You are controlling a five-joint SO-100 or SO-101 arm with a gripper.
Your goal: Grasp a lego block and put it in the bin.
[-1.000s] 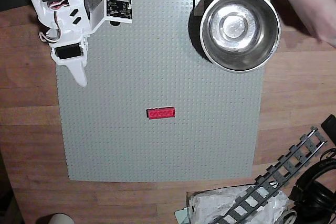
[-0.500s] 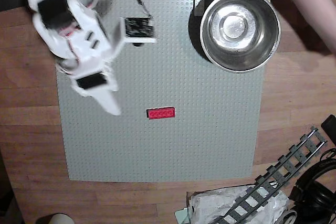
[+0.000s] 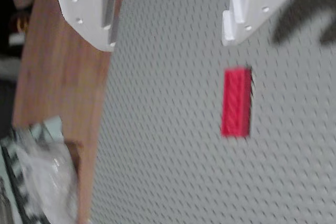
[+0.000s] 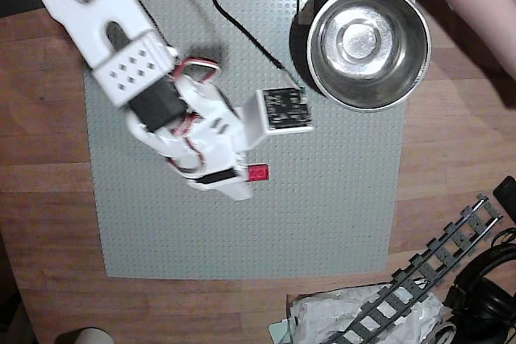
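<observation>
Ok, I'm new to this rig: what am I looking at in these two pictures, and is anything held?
The white machine is a small robot arm; its two-finger gripper is open and holds nothing. The overhead view looks straight down. The wrist view rides on the gripper, so its two white fingers frame the top. On the wooden table lies a grey studded baseplate. The red lego block lies flat just ahead of the fingertips; from above the arm covers about half of it. The steel bowl, the bin, stands at the baseplate's top right corner.

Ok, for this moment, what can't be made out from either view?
- Overhead view: the arm covers about half of the lego block and part of the pincer.
- Wrist view: motion blur smears the block's studs; the pincer fingers are cut off by the top edge.
- The bin is outside the wrist view.
</observation>
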